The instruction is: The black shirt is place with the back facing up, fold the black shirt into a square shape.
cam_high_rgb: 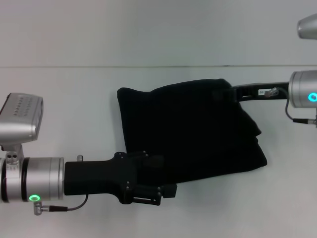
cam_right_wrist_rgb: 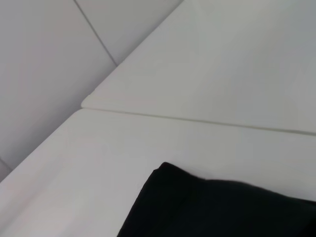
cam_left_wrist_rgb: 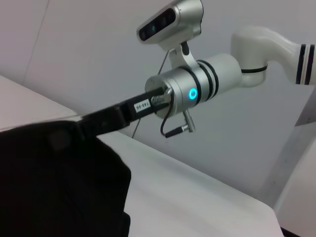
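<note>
While the black shirt [cam_high_rgb: 193, 134] lies bunched in a rough, partly folded block on the white table [cam_high_rgb: 74, 89], it is met from both ends. The left gripper [cam_high_rgb: 161, 188] is set against its near edge, the right gripper [cam_high_rgb: 233, 92] against its far corner; the left is open; whether the right is clamped cannot be told. The cloth's long axis is judged to run between the two tools, equally near both.
</note>
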`<action>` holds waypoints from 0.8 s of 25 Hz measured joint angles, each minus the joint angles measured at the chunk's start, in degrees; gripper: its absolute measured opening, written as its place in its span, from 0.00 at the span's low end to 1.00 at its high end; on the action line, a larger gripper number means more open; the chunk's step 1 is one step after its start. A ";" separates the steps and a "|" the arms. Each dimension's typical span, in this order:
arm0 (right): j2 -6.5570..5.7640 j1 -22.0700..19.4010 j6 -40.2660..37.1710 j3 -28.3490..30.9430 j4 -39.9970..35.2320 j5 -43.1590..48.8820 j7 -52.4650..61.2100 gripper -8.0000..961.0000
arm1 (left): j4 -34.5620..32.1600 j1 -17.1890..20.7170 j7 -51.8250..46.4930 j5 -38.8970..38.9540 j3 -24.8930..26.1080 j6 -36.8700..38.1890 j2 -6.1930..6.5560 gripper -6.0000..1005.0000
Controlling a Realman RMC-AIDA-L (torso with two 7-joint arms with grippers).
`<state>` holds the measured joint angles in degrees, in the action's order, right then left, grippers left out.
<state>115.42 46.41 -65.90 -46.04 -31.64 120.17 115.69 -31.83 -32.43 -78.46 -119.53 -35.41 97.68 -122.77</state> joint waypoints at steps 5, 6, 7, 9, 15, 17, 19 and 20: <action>-1.57 -0.01 -0.37 -0.28 0.04 0.33 0.44 0.07 | 0.10 0.11 -1.57 0.00 0.00 -0.09 -0.13 0.93; -1.76 -0.05 -0.47 -0.33 0.22 0.47 0.53 0.07 | 0.10 0.11 -1.91 0.00 -0.01 -0.09 -0.16 0.93; -1.94 -0.15 -0.63 -0.38 0.45 0.74 0.64 0.07 | 0.12 0.11 -2.17 0.00 -0.01 -0.07 -0.18 0.93; -2.05 -0.44 -0.95 -0.41 0.62 1.63 0.84 0.07 | 0.15 0.11 -2.47 0.00 0.00 -0.03 -0.25 0.93; -2.00 -1.72 -0.58 -0.29 1.11 5.97 3.03 0.07 | 0.27 -0.07 -3.11 0.00 0.00 -0.52 -0.45 0.93; -1.82 -2.40 0.36 -0.14 1.28 6.74 3.11 0.07 | 0.28 -0.24 -3.14 0.00 -0.01 -0.81 -0.55 0.93; -1.74 -2.93 1.55 -0.06 1.29 6.87 3.23 0.07 | 0.31 -0.42 -3.46 0.01 -0.01 -1.54 -0.57 0.93; -1.72 -3.10 2.06 -0.04 1.29 6.87 3.46 0.07 | 0.37 -0.54 -3.67 0.03 -0.01 -2.19 -0.57 0.93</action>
<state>113.70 43.31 -63.84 -46.08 -30.35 127.04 119.15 -31.46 -32.96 -82.13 -119.50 -35.42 95.49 -123.34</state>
